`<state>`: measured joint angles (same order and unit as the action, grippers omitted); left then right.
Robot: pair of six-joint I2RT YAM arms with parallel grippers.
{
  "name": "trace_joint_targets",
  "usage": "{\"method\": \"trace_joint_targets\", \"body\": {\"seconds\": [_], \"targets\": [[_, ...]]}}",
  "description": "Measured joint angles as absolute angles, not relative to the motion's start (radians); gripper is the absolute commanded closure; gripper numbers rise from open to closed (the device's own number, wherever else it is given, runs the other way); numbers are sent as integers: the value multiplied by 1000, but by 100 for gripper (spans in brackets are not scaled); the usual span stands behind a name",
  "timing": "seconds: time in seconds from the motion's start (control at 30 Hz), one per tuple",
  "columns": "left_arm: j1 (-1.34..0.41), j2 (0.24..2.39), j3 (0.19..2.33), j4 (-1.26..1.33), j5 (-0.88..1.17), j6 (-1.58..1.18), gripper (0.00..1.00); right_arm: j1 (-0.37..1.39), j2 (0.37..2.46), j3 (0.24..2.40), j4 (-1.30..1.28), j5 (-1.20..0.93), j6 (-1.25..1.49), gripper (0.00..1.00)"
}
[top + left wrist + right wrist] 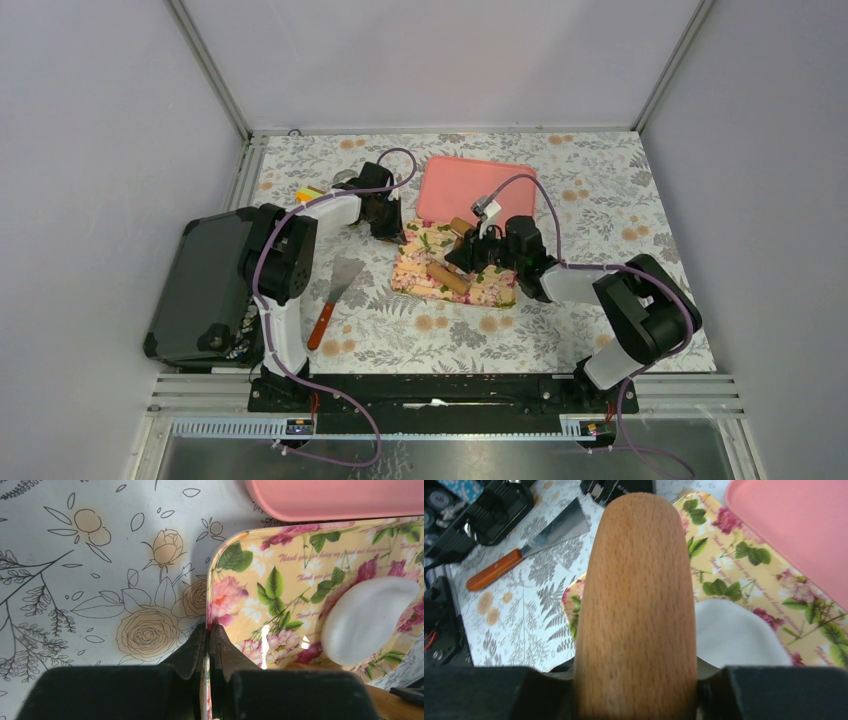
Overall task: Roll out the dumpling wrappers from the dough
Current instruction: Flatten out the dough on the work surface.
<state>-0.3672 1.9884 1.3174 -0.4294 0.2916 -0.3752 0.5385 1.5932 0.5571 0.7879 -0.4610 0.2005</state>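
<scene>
Right of left pincer point(208, 632), clamped on glossy floral board point(260, 580) rim: smooth white oval dough point(367, 620), flattened. Rounded grainy wooden pin point(636, 580) gripped by right pincer point(636, 692), dough just beside. Pink tray point(340, 497) beyond board edge.

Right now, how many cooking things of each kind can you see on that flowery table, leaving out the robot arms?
Trays: 2, the floral tray and the pink tray
Wooden rolling pin: 1
White dough: 1 piece
Metal scraper: 1
Total: 5
</scene>
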Motion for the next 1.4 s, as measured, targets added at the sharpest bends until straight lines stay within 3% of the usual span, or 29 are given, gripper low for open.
{"method": "trace_joint_targets", "body": {"seconds": [0.2, 0.43, 0.87, 1.4], "targets": [[-367, 1988, 1317, -429, 292, -374, 100, 537, 1530, 606, 606, -573, 179, 100], [-367, 1988, 1317, -429, 292, -371, 100, 516, 1451, 677, 584, -611, 200, 100], [-365, 1988, 1316, -425, 299, -367, 100, 475, 1507, 656, 688, -307, 85, 100], [-365, 1988, 1316, -425, 299, -367, 100, 549, 1514, 542, 783, -253, 26, 100]]}}
